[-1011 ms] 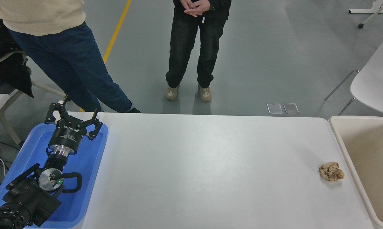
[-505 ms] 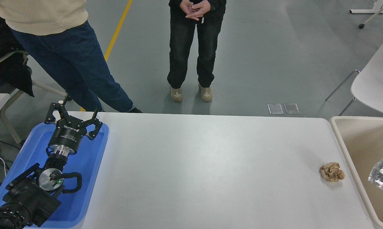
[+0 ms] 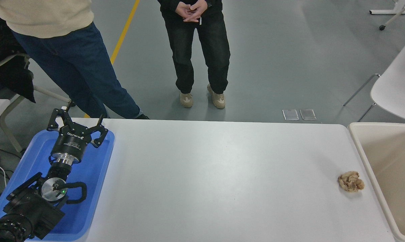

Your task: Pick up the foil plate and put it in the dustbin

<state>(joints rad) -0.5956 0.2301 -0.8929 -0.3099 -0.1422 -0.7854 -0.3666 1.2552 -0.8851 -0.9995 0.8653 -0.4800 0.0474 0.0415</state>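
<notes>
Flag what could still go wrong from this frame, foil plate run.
1. Neither the foil plate nor the right arm is in view, so whether the plate landed in the dustbin can't be confirmed.
2. The crumpled brown paper wad lies close to the dustbin's rim; an arm passing there could knock it off.
3. The left pincer is parked open over the blue tray, near a person's legs.

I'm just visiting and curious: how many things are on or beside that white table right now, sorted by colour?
Blue: 1, the tray
Brown: 1, the crumpled paper wad
Cream: 1, the dustbin
Black: 1, the left end effector
Total: 4
</notes>
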